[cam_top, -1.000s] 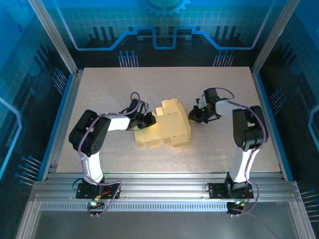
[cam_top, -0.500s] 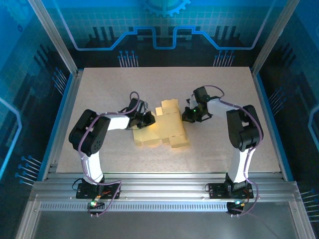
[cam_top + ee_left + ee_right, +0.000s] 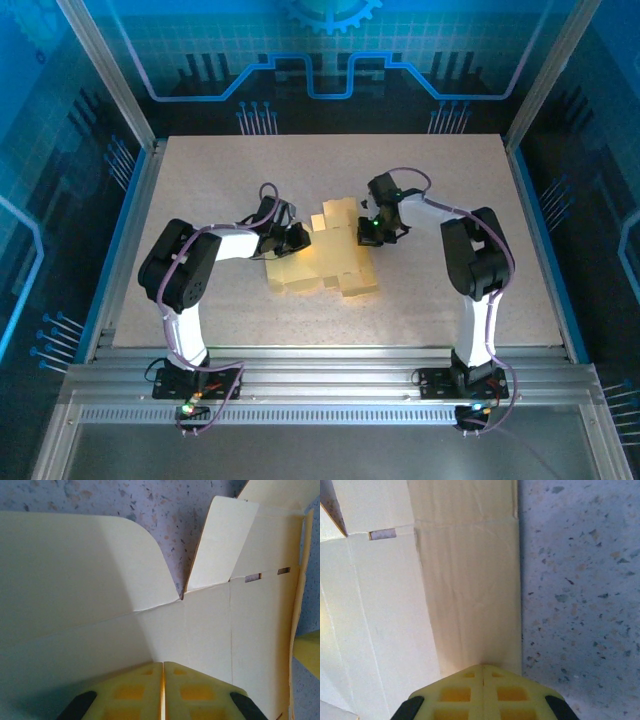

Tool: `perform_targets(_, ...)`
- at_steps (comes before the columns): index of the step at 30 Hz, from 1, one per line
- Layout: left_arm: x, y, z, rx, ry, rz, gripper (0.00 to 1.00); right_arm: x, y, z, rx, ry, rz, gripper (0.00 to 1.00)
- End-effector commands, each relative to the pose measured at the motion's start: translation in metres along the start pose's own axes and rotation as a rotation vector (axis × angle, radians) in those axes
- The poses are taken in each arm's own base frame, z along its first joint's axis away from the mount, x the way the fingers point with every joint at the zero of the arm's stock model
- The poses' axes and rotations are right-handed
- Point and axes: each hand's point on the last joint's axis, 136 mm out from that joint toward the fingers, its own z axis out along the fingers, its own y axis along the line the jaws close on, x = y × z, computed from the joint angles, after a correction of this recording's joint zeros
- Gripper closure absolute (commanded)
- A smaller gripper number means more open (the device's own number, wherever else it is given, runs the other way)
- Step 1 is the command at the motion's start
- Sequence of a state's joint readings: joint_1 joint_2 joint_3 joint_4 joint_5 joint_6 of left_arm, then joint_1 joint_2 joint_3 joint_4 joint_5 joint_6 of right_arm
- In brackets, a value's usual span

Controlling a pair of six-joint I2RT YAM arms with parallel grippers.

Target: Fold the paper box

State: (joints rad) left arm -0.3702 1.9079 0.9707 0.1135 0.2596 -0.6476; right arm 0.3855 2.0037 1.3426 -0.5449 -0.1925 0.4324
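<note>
Sliding in from the right, the right gripper has crossed the gap it kept from the box a second ago and now sits over the box's right edge, toward the far corner. Its jaws drew together on the way. In its wrist view the fingertips meet with no gap, resting on the long right panel just inside the edge, with bare table alongside.

The box lies between the two arms, partly opened out, with flaps raised at its far side. It looks a little narrower on the right than before, as if that panel has been nudged inward.

The left gripper has not shifted. It sits over the box's left part with its jaws together on the card, and I cannot tell whether a layer is pinched between them.

My read is that the left pins the box while the right starts working the right panel over, so the fold has barely begun.
</note>
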Motion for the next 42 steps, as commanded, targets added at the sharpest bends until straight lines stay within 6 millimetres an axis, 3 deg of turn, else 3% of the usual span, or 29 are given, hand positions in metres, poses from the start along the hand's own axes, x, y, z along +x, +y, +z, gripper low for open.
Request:
perform_targets(1,0.038,0.042,0.017,-0.125,0.127,-0.037,0.89,0.046,-0.008,0.036,0.066,0.178,-0.015,0.96)
perform_targets(6,0.038,0.042,0.018,-0.126,0.127,-0.038,0.89,0.059,-0.017,0.050,0.155,0.246,-0.014,0.96)
perform_targets(14,0.038,0.042,0.018,-0.126,0.129,-0.038,0.89,0.088,-0.044,0.062,0.620,0.330,-0.201,1.00)
perform_targets(18,0.040,0.044,0.018,-0.130,0.134,-0.037,0.89,0.097,-0.035,0.072,0.548,0.320,-0.158,1.00)
perform_targets(21,0.040,0.046,0.017,-0.137,0.133,-0.032,0.89,0.076,-0.010,0.052,0.451,0.221,-0.186,1.00)
perform_targets(24,0.040,0.046,0.017,-0.138,0.133,-0.024,0.89,0.043,0.020,0.021,0.323,0.093,-0.216,0.89)
perform_targets(28,0.039,0.046,0.017,-0.142,0.134,-0.019,0.89,-0.005,0.034,-0.024,0.242,-0.078,-0.202,0.82)
perform_targets(32,0.040,0.046,0.017,-0.141,0.138,-0.016,0.89,-0.030,0.029,-0.056,0.156,-0.183,-0.135,0.82)
perform_targets(35,0.040,0.047,0.017,-0.145,0.139,-0.010,0.89,-0.034,0.017,-0.068,0.097,-0.214,-0.066,0.77)
perform_targets(39,0.042,0.049,0.018,-0.144,0.144,-0.014,0.89,-0.029,-0.001,-0.072,-0.036,-0.239,0.052,0.67)
perform_targets(42,0.042,0.048,0.020,-0.140,0.149,-0.019,0.89,-0.024,-0.015,-0.066,-0.138,-0.225,0.163,0.67)
